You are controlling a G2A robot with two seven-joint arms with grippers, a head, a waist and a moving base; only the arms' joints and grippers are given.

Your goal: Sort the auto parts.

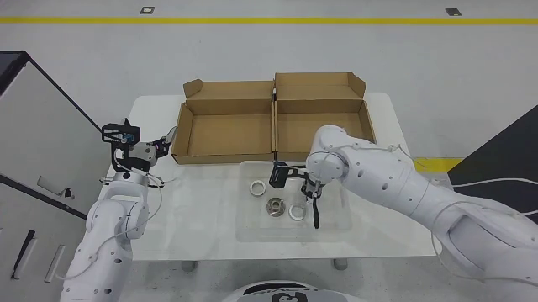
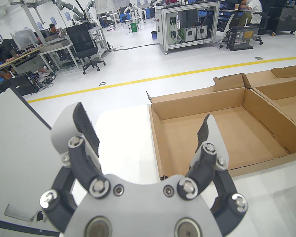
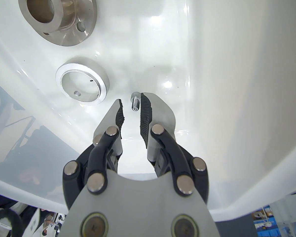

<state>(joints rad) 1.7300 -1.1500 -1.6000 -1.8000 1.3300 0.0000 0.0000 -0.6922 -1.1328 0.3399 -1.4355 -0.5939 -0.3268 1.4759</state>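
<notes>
Three ring-like parts lie in the tray (image 1: pixel 252 228), and from above I can only sort them as a pale ring (image 1: pixel 258 188), a darker flanged piece (image 1: pixel 275 208) and a second pale collar (image 1: pixel 297 213). The bolt (image 3: pixel 135 102) is too small to pick out at that height. My right wrist camera shows it lying on the tray floor between the fingers of the right gripper (image 3: pixel 130 98). They are narrowly parted, with a gap on one side, so nothing is clamped. The tray's rim is cut off on several sides there.

The white table (image 1: pixel 193 218) stands on a pale floor with a yellow line (image 1: pixel 269 20) beyond its far edge, and desks and chairs farther back. A white panel (image 1: pixel 42 134) stands close off the table's left side.

The left gripper (image 2: pixel 145 129) hangs over the table's left part, fingers spread wide and empty, just beside the left box (image 2: pixel 224 129). The right box (image 2: pixel 286 92) touches it wall to wall; both are open cardboard. The tray sits just on the near side of them. I see bare tabletop on both sides of the tray. Inside it, the collar sits just beside my right gripper, the flanged piece a little farther off.
</notes>
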